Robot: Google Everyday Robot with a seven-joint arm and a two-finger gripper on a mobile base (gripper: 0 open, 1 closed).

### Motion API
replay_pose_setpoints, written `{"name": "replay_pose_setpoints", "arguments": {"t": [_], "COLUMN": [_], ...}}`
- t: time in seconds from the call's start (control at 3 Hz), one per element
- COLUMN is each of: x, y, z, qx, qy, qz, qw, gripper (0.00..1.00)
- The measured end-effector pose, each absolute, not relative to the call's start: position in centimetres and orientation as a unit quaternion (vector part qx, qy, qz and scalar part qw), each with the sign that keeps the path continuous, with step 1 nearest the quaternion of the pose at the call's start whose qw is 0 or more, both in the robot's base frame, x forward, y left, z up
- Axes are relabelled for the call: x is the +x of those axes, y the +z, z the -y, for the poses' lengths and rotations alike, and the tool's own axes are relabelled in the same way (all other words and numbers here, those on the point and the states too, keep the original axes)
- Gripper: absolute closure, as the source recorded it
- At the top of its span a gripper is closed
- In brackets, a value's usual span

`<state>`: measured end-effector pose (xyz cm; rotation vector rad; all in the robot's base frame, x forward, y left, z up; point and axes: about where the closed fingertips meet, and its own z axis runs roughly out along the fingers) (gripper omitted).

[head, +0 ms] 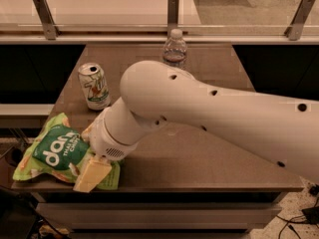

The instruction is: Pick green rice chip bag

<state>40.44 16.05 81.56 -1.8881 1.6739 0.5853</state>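
The green rice chip bag [56,152] is a crinkled light-green foil bag with a dark-green "dang" patch. It lies at the front left corner of the brown table [199,153], partly hanging over the left edge. My gripper [91,175] comes down from the big white arm [209,113] onto the bag's right side and touches it. The arm's wrist hides the bag's right edge.
A white-and-green soda can [94,85] stands upright behind the bag at the left. A clear water bottle [175,49] stands at the table's far middle. A railing with metal posts [173,10] runs behind the table. The floor drops off past the table's front and left edges.
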Motion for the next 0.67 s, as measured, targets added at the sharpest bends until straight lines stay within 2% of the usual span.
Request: {"name": "replay_pose_setpoints", "arguments": {"t": [0.33,0.67], "x": [40.44,40.43], "y": [81.69,81.71], "z": [-16.05,-16.05], "qx": [-0.701,-0.701], "qy": [0.217,0.217], "qz": [-0.622,-0.622], "qw": [0.272,0.272], "gripper": [0.88,1.00]}}
